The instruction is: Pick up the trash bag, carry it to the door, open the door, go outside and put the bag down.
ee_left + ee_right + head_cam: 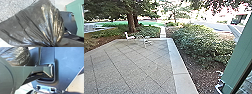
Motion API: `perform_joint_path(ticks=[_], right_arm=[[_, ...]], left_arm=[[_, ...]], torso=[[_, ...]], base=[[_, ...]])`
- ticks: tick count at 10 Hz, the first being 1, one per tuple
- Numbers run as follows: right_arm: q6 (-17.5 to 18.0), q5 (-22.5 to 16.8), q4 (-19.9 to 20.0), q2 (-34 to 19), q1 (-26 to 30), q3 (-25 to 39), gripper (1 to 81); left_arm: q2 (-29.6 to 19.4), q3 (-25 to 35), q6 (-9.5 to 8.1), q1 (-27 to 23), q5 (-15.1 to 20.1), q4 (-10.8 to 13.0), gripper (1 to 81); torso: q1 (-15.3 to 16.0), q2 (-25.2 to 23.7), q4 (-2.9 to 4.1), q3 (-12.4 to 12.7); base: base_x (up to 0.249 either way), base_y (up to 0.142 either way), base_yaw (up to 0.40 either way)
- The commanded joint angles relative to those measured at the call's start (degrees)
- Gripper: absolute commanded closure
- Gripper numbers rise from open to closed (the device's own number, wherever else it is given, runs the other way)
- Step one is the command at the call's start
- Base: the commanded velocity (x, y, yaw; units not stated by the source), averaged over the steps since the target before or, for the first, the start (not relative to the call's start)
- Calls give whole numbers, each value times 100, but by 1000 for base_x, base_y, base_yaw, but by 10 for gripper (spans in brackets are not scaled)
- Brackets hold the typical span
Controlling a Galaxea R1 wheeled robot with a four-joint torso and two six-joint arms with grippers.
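Paved yard point(131, 62), shrubs point(196, 41) alongside. Trash bag point(31, 22) at left gripper point(54, 45), gathered neck point(51, 41) pinched; right gripper: could not tell. Bag looked soft, slippery, probably light; neck judged best hold.

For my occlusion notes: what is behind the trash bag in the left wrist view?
Beyond the trash bag: speckled paving with dark lines, a green panel. What its plastic covers cannot be seen.

Glossy, crinkled dark plastic bag point(31, 23) – rough, matt paving point(134, 62) – leafy bushes point(196, 40).
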Motion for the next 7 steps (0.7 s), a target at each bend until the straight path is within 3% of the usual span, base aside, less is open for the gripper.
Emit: perform_joint_path(ticks=[1,2,3,4,5,6,7], right_arm=[[14,-372,29,-60,243,170,10],[23,-372,29,-50,243,161,10],[23,-371,38,-16,260,152,10],[23,-372,29,2,287,135,10],[22,-372,21,37,287,109,10],[14,-372,21,64,287,91,10],[-13,-372,12,81,287,91,10]], left_arm=[[-575,348,-21,-878,919,-538,811],[-708,392,-21,-1150,1087,-680,811],[-926,436,-12,-1448,1427,-932,811],[-1042,445,-12,-1678,1658,-1084,811],[-1112,445,-12,-1863,1799,-1198,811],[-1147,428,-21,-2013,1852,-1294,811],[-1165,419,-21,-2144,1852,-1382,811]], torso=[[5,0,0,26],[5,5,0,-99],[10,5,153,-129],[8,5,563,-166],[10,6,586,-151],[10,6,681,-138],[10,6,828,-136]], base=[[0,0,0],[0,0,0],[0,0,0],[0,0,0],[0,0,0],[0,0,0],[0,0,0]])
